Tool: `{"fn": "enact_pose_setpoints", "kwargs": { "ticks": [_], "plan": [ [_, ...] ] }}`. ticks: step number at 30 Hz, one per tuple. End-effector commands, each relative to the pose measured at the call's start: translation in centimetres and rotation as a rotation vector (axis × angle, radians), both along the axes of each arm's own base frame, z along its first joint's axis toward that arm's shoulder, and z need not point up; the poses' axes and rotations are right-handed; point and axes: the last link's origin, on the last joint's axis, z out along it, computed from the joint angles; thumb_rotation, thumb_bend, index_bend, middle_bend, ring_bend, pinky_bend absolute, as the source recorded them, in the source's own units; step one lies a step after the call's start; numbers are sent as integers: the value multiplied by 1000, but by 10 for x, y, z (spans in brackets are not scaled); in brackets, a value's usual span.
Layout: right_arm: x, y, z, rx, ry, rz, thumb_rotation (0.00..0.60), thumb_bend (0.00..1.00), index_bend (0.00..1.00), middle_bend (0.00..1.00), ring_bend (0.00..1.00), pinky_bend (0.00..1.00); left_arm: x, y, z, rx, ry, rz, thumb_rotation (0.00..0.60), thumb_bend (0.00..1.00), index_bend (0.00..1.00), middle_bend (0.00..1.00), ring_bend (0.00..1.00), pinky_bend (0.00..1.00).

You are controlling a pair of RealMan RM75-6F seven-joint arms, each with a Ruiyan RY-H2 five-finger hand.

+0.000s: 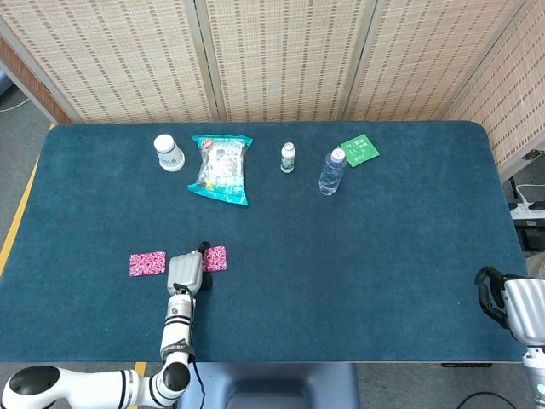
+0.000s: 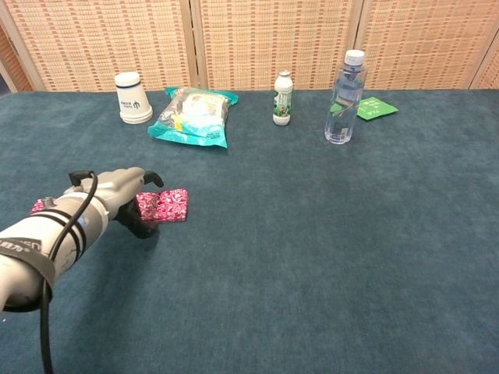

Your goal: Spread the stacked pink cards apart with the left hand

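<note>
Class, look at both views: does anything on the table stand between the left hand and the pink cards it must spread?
Nothing visible does. The left hand lies between the two pink cards, right beside them. The snack bag and the cup stand far behind.
</note>
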Motion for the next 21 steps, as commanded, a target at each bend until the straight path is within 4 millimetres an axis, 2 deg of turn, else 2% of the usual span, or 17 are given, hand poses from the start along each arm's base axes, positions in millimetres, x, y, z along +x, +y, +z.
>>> {"fn": "enact_pose_setpoints", "kwargs": {
  "ticks": [1, 10, 16, 21],
  "plan": [
    [0, 0, 0, 1, 1, 0, 600, 539, 995, 869, 773, 954, 0, 0, -1, -2, 2, 1, 600, 416, 132, 1000, 1000, 1000],
    [0, 0, 0, 1, -2, 2, 600, 539, 995, 869, 773, 954, -2, 2, -6, 15, 5, 16, 600, 420, 219, 1000, 1000, 1000],
    [0, 0, 0, 3, 0, 1, 600, 539, 995, 869, 773, 954, -1, 1, -6, 25, -3, 14, 600, 420, 312, 1000, 1000, 1000],
    [0, 0, 0, 3, 1, 1, 600, 539, 995, 869, 773, 954, -1, 1, -3, 30, -11, 12, 600, 420, 324, 1000, 1000, 1000]
  ]
}}
